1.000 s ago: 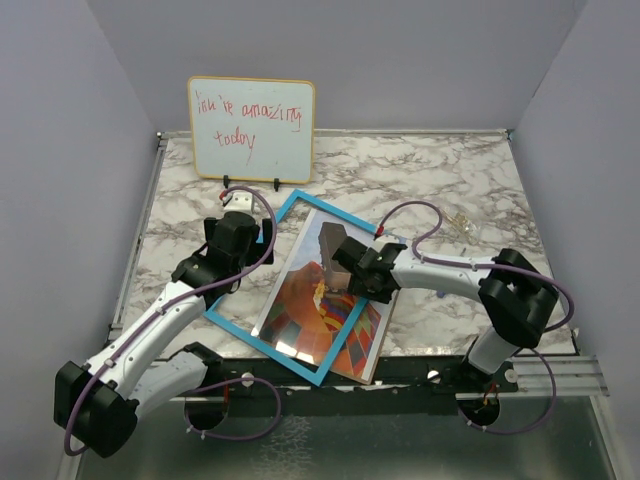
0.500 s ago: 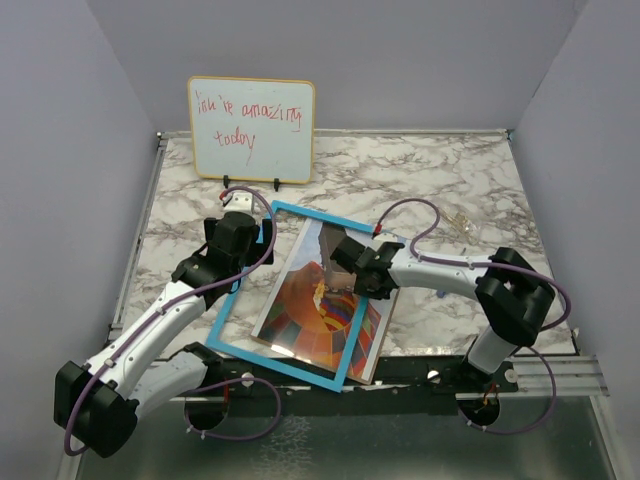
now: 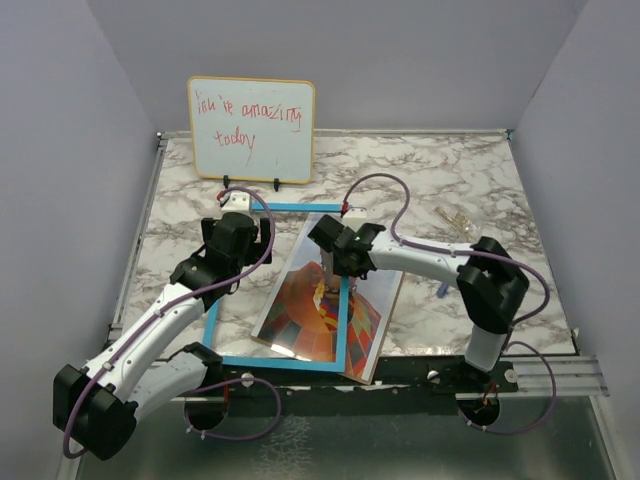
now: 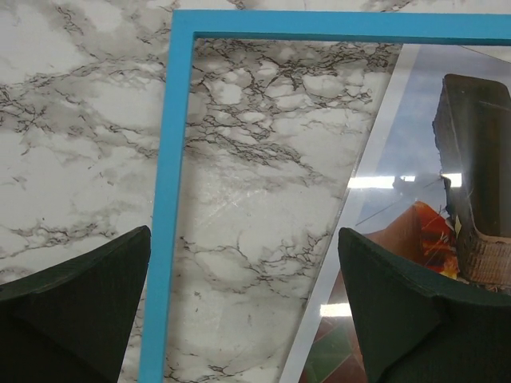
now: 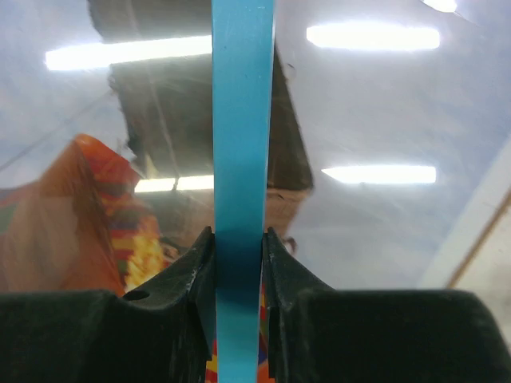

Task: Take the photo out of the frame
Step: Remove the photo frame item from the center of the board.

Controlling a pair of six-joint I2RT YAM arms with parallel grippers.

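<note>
The frame [image 3: 280,362], a narrow bright blue rim, sits roughly square to the table, partly over the photo [image 3: 366,322]. The photo lies tilted beneath it, its right part sticking out past the frame's right rim. My right gripper [image 3: 335,268] is shut on that right rim. In the right wrist view the blue rim [image 5: 242,120] runs straight up between the closed gripper [image 5: 238,247], with the photo's orange balloon [image 5: 88,207] behind. My left gripper [image 3: 240,236] hovers open over the frame's upper left corner [image 4: 164,239]. Nothing sits within the left gripper [image 4: 243,307]; the photo [image 4: 415,227] shows at the right.
A small whiteboard [image 3: 252,128] with red handwriting stands at the back left of the marble table [image 3: 450,170]. A small clear object [image 3: 455,218] lies to the right. The photo's lower corner reaches the table's near edge [image 3: 430,350].
My right gripper has shut on the frame's right rim and swung the frame from tilted to square, sliding that rim leftward over the photo. The left arm has stayed put, open.
</note>
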